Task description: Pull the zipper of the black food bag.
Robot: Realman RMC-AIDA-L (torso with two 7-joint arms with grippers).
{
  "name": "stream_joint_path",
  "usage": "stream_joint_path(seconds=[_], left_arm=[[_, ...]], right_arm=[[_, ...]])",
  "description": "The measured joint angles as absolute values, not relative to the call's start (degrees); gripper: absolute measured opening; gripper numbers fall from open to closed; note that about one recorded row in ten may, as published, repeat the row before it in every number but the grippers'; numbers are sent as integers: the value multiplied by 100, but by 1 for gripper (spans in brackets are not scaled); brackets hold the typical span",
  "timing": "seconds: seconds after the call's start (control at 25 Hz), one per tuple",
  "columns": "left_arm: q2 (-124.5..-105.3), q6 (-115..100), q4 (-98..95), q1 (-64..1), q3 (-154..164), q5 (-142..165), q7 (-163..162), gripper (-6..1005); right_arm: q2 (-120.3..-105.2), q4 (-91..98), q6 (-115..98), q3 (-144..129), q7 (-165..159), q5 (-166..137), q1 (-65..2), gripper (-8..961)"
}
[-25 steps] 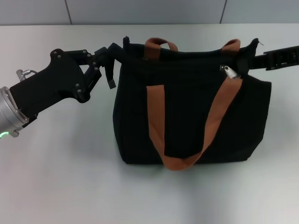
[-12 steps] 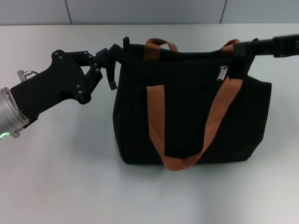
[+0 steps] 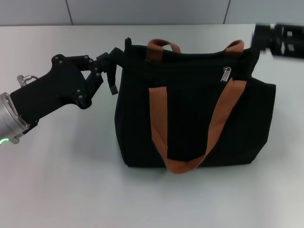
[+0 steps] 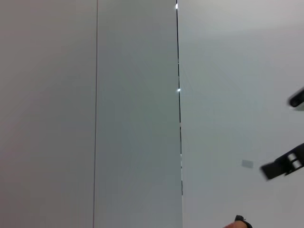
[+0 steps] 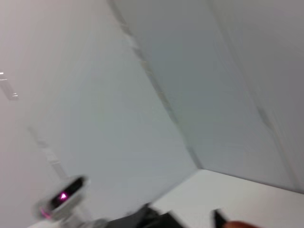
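Note:
The black food bag (image 3: 190, 118) lies in the middle of the table, its orange-brown strap handles (image 3: 159, 118) draped over its front. The small silver zipper (image 3: 227, 73) hangs at the bag's upper right, free of any gripper. My left gripper (image 3: 118, 69) is shut at the bag's upper left corner. My right gripper (image 3: 261, 40) hovers blurred just off the bag's top right corner, clear of the zipper.
The white table (image 3: 61, 180) spreads around the bag, with a grey wall behind it. The wrist views show mostly wall panels. The left wrist view catches the right arm's dark parts (image 4: 285, 165) far off. The right wrist view catches the left arm's lit ring (image 5: 61, 197).
My right gripper has let go of the zipper and drawn away to the right, off the bag. The zipper now hangs slightly further left. The left arm has barely shifted.

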State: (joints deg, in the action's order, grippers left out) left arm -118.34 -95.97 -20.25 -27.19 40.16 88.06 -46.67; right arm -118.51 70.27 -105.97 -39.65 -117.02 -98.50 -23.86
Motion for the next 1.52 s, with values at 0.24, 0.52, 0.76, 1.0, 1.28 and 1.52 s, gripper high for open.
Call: stream_joint_path(seconds=[0.24,0.52,0.76,1.0,1.28,1.52], left_arm=[[-11832,-9597,-2019,-2605,4034,8839,-4824,16],[-11812,-9543,-2059,-2530,4034,8862,-5063,16],[-11776,-9502,-2066,-2482,4015,8903,-5288,17],[-11599,-9775,-2211,-2333,4203,8928,-5778,80],[-11315,-10452,-2464,-2293,4472,8930,-6492,296],[-11311,-11281,-2561,-2276,4578,9125,-6434,514]], right_arm=[[-11756,5808,-11637,-3906,-9582,-9802,-2340,646],[-11848,4850,-11921,-3966,-7462,-10755,-2039,661],[-11791,4260,-11792,-3935,-7071,-11256,-2101,673],[-11801,4147,-11560,-3967,-6866,-11484,-2110,685],[-11845,3843,-11367,-3946,-6513,-11597,-2135,700],[-11890,3679,-11183,-3956,-6202,-11598,-2144,712]])
